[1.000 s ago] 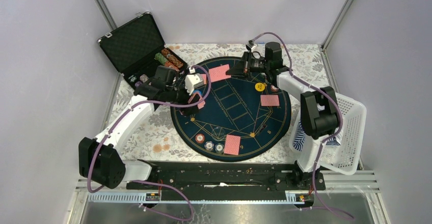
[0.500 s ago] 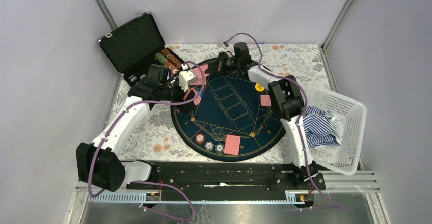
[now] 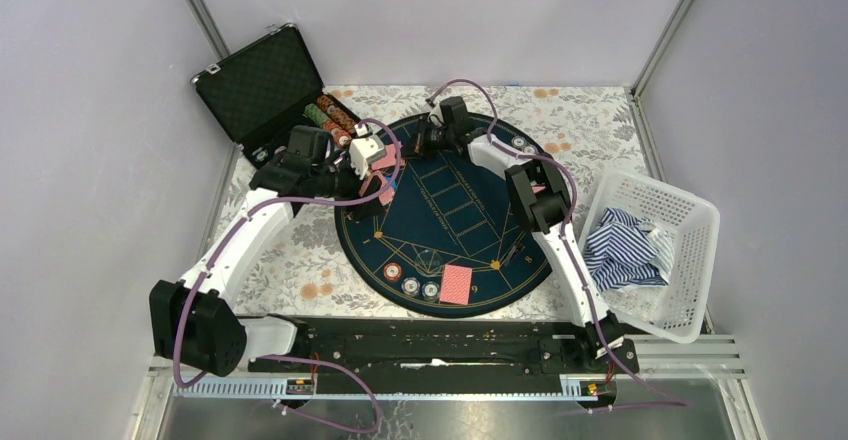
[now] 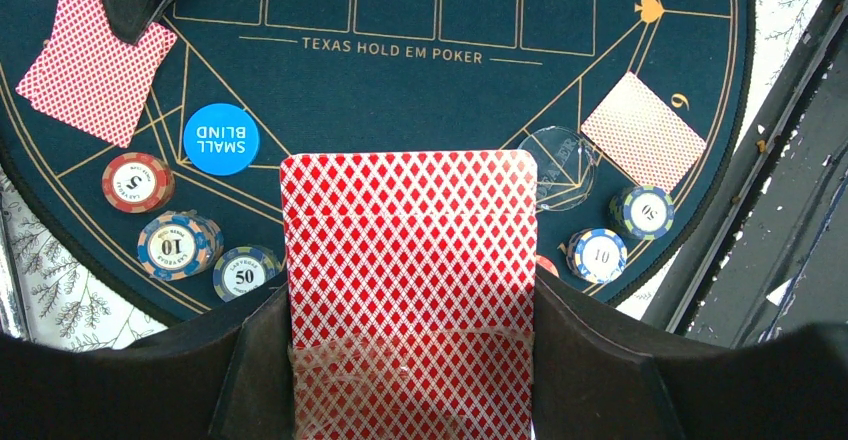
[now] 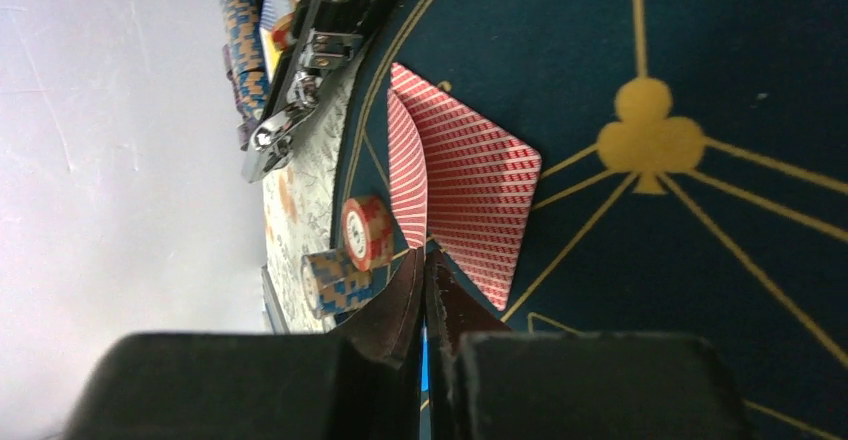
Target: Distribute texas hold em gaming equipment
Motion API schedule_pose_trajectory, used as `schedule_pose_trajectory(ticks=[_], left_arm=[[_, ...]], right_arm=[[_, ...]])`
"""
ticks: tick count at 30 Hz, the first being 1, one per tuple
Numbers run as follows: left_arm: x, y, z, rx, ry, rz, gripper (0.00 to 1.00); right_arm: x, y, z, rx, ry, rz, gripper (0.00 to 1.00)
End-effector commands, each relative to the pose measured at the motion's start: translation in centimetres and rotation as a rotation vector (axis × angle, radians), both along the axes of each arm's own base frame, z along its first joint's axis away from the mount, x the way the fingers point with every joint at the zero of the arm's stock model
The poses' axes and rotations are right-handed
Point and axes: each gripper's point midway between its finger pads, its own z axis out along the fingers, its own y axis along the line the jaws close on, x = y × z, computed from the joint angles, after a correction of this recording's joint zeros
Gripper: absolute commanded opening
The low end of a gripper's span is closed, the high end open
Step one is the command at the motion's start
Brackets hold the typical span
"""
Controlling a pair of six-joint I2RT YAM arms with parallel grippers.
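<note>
The left jaws stand part open, clamped on the two long sides of a deck [image 4: 410,280] of red-backed cards, backs toward the wrist camera, above the left rim of the round mat [image 3: 455,215]. Beyond the deck the mat reads TEXAS HOLD EM POKER. Left of the deck, close together near the mat's edge, lie a blue disc [image 4: 221,139] marked SMALL BLIND, a red chip [image 4: 137,181], a short 10 stack [image 4: 178,245] and a 50 chip [image 4: 245,272]. Right of the deck a clear disc [image 4: 562,165] is partly hidden behind it. A single card [image 4: 642,130] lies just beyond, with two blue-edged chips [image 4: 598,255] near it.

The right jaws are pressed together on the corner of a top card [image 5: 406,175]. It bows up off a flat card [image 5: 480,205] lying on the mat near a gold club mark [image 5: 648,140]. A red stack [image 5: 365,232] and a blue stack [image 5: 335,282] sit just beside these cards.

From above, a black case [image 3: 262,85] stands open at the far left of the desk [image 3: 290,250], with rows of chips [image 3: 332,115] in its tray. A white basket [image 3: 690,260] holding a striped cloth [image 3: 622,245] sits right of the mat. At the mat's near edge lies a near card [image 3: 456,283], with three near chips [image 3: 410,285] just left of it
</note>
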Motion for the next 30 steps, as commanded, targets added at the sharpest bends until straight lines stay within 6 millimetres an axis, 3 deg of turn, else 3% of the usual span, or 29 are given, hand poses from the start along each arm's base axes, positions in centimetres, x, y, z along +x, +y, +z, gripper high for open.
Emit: schedule_pose_trajectory(ticks=[1,13,17,21,30], left_arm=[[0.6,-0.6,2.6,-0.062,-0.088,-0.022,0.0],[0.6,-0.4,2.3,-0.059,-0.083,-0.017,0.0],[0.6,-0.5,2.3,-0.063,-0.079,-0.023,0.0],[0.7,-0.6,2.3,-0.067,-0.077,-0.025,0.0],[0.6,-0.6,2.4,-0.072,-0.075,-0.026,0.0]], right_arm=[[0.9,1.2,1.1,-0.012,-0.07,-0.009,0.04],[0.8,2.7,-0.4,-0.12,-0.119,-0.016,0.13],[0.8,2.1,-0.9,-0.16,-0.117,-0.028,0.29],[0.8,2.0,0.1,-0.162,-0.135,-0.027,0.43],[1.0,0.0,2.2,-0.248,-0.179,-0.061,0.6]])
